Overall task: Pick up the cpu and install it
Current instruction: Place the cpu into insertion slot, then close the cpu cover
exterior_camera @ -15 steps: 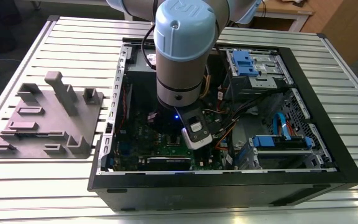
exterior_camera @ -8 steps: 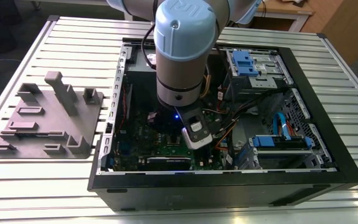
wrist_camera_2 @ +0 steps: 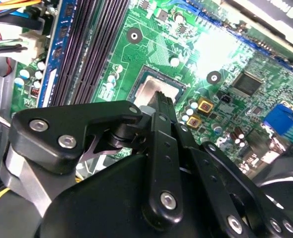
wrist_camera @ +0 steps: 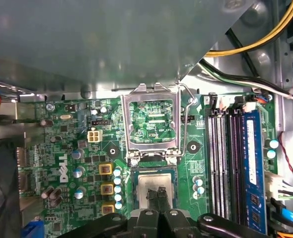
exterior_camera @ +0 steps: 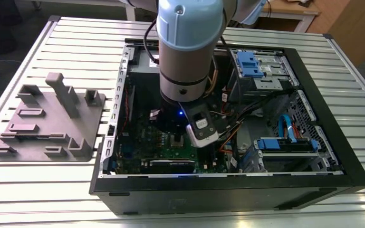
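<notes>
A slatted metal bench (exterior_camera: 43,190) carries an open computer case (exterior_camera: 233,187). Inside, the cpu (wrist_camera: 146,182) lies flat in the socket (wrist_camera: 154,170), just beside that socket's raised metal frame (wrist_camera: 126,124). The pincer (wrist_camera: 157,193) sits over the cpu, fingertips drawn together.

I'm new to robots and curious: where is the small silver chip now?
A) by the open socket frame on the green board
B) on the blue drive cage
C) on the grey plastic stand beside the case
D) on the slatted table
A: in the first wrist view the cpu lies beside the swung-open socket frame, with the pincer right at it.
</notes>
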{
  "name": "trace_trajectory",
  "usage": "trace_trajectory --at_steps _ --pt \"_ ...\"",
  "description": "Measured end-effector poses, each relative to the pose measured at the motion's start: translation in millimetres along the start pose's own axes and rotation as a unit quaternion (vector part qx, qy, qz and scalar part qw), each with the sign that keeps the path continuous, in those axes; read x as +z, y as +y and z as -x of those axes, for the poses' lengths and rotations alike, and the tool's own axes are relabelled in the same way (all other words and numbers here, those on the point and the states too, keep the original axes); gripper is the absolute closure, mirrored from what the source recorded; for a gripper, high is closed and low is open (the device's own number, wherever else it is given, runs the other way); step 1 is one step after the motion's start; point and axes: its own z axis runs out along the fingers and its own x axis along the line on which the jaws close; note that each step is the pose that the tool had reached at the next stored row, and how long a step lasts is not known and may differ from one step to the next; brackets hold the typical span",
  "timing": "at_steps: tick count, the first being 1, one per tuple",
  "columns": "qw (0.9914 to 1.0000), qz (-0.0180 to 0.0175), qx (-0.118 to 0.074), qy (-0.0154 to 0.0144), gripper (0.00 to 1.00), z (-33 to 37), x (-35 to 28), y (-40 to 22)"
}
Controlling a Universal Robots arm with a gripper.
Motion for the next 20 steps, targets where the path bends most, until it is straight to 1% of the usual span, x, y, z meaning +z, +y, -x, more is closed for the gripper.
trace_trajectory --at_steps 11,15,18,20 --pt "1.00000 0.0000 0.000 0.0000 0.90 0.0 -0.5 0.0" --pt "1.00000 -0.0001 0.000 0.0001 0.90 1.1 -0.5 0.1" --pt "1.00000 0.0000 0.000 0.0000 0.90 4.6 -0.1 1.8" --pt "1.00000 0.0000 0.000 0.0000 0.90 9.4 0.4 2.8"
